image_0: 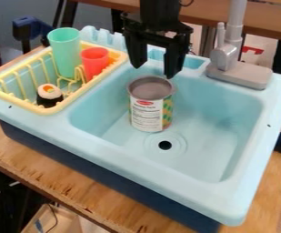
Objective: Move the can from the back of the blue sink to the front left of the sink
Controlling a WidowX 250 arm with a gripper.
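Observation:
The black gripper hangs from the top edge over the back of the sink, its two fingers apart with nothing between them. Just below them a tin can with a grey top and a white, green and yellow label stands upright in the sink basin. A gap shows between the fingertips and the can's rim, though whether one finger touches it I cannot tell. The drain hole lies in front of the can.
At the left a yellow dish rack holds a green cup, a red cup and a toy sushi roll. A grey faucet rises at the back right. The sink unit stands on a wooden table.

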